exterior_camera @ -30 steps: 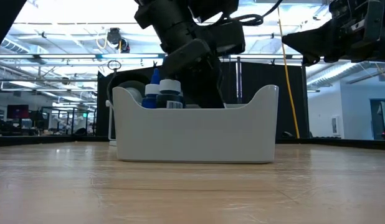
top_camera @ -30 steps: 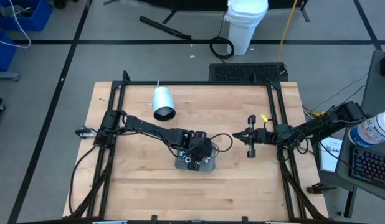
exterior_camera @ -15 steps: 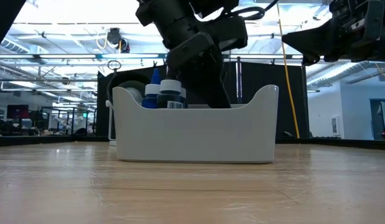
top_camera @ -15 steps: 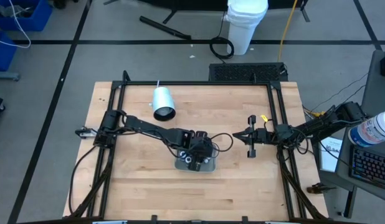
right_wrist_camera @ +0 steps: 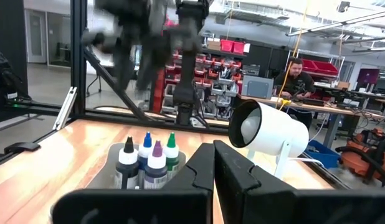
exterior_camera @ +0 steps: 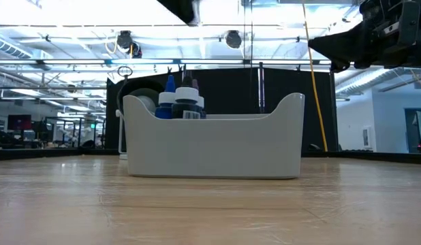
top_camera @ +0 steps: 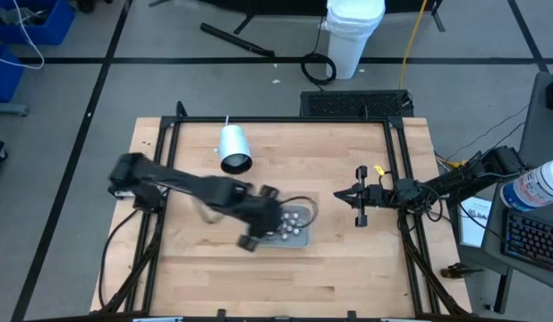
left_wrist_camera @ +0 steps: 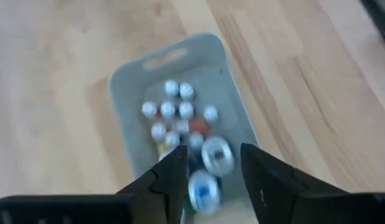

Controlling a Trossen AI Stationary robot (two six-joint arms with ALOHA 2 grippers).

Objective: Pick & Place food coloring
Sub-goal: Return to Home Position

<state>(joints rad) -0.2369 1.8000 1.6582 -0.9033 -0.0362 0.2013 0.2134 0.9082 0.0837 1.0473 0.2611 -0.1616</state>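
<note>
Since half a second ago the left arm has lifted above the grey bin [top_camera: 301, 240]. In the high view it shows as a blur drawn back toward its own side of the table, and the left gripper [top_camera: 251, 238] is still over the bin's left part. The food coloring bottles [top_camera: 288, 224], covered a moment ago, show as a cluster of pale tops inside the bin. The right gripper [top_camera: 360, 207] has not shifted and waits well apart, near the right edge. The white cylinder [top_camera: 233, 148] lies untouched toward the back.

In the low view the dark arm that filled the space above the bin is gone. The bottles stand upright at the bin's left end, their tips above the rim.

The left wrist view looks down on the bin from higher up, with the jaws apart and holding nothing.

The right wrist view shows its jaws closed together and empty, with the bottles in the bin ahead.

The last bottle appears to be delivered, and the placing looks finished, so the left arm only needs to retreat.
</note>
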